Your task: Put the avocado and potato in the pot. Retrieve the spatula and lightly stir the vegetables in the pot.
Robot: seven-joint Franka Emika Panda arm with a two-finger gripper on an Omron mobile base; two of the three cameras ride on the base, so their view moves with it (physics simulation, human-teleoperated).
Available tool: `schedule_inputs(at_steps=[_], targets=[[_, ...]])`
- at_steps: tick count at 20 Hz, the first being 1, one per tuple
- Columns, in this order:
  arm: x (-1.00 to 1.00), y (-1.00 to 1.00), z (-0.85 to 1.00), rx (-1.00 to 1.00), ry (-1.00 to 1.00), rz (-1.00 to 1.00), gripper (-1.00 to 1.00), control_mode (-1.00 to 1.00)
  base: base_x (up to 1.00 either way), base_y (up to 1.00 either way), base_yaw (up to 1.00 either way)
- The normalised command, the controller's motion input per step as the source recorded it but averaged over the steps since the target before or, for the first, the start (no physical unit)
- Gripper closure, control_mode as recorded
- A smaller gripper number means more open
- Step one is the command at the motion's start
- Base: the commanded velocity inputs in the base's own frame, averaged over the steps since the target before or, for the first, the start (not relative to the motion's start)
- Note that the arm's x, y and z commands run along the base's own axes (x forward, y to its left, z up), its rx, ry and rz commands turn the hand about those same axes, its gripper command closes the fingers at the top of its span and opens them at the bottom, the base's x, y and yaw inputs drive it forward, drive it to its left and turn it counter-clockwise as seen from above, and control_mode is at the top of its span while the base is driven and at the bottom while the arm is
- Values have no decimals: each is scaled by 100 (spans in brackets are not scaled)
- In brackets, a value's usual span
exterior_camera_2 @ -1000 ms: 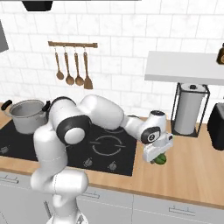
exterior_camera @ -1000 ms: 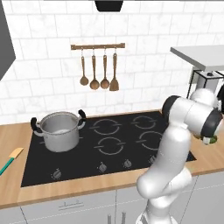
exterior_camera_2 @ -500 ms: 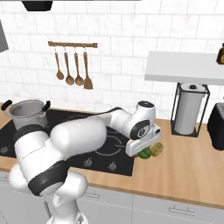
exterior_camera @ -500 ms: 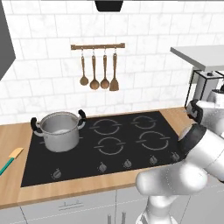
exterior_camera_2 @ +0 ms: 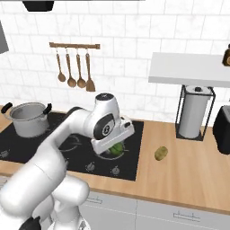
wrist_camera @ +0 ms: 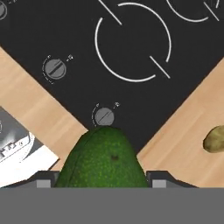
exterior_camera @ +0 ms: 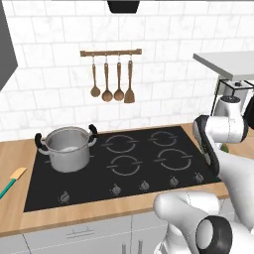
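My gripper point(exterior_camera_2: 113, 151) is shut on the dark green avocado point(exterior_camera_2: 118, 148) and holds it just above the right front part of the black cooktop point(exterior_camera_2: 67, 134). In the hand view the avocado point(wrist_camera: 104, 159) fills the space between the fingertips point(wrist_camera: 43, 180), with a burner ring and knobs below it. The yellowish-brown potato point(exterior_camera_2: 161, 153) lies on the wooden counter to the right of the cooktop; the hand view has the potato point(wrist_camera: 214, 139) at its right edge. The steel pot point(exterior_camera: 67, 147) stands on the left burner. On the counter left of the cooktop lies the teal-handled spatula point(exterior_camera: 11, 181).
A rail of wooden spoons and a turner point(exterior_camera: 111, 79) hangs on the tiled wall. A paper towel holder point(exterior_camera_2: 192, 112) stands under a white shelf point(exterior_camera_2: 188, 69), and a black appliance point(exterior_camera_2: 223, 130) sits at the far right. Control knobs point(exterior_camera: 116, 189) line the cooktop's front.
The arm has swung left, carrying the avocado away from the potato on the counter and out over the cooktop. The potato stays where it lay.
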Motion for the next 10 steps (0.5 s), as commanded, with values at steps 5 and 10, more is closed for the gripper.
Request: schedule_inputs(at_steps=[5,10], targets=[[-3,94,64,8,1,-6,100,-100,0,0,0],[0,96,55,16,4,-8,100,-100,0,0,0]])
